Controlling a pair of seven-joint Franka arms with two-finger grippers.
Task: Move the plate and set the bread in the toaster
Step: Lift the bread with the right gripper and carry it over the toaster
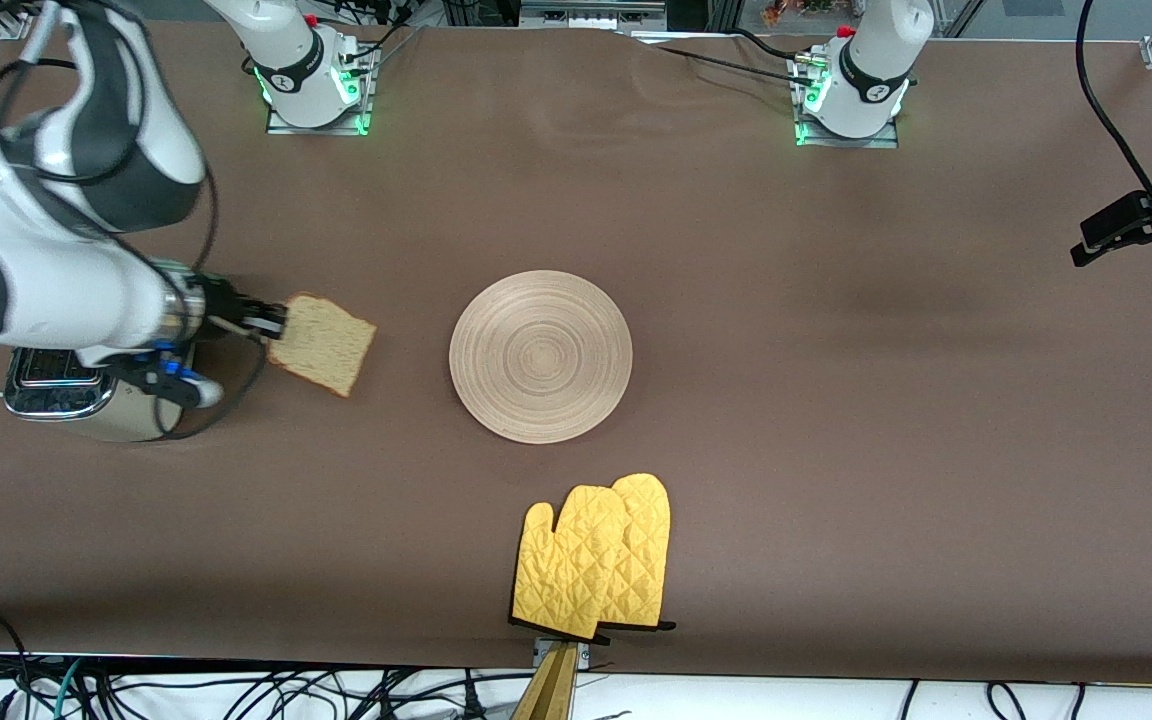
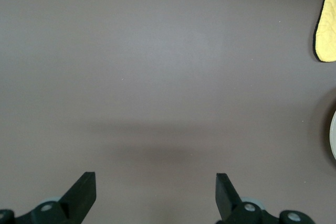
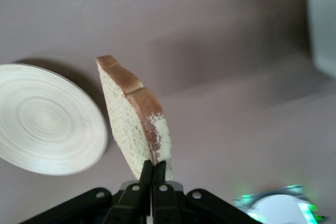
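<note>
Right hand (image 1: 274,320) clenched on bread (image 1: 321,343) | left hand (image 2: 156,195) released, waiting | we judged: upright the slice, align over toaster (image 1: 61,392) slot beneath our wrist

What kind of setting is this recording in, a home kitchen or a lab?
Most likely a robotics lab bench staged with kitchen props: two arm bases bolted to a brown-covered table, loose cables along its edge, and only a toaster, plate and oven mitts laid out.

Robot lab (bolted arm bases (image 1: 311,95), cables (image 1: 236,695)).
</note>
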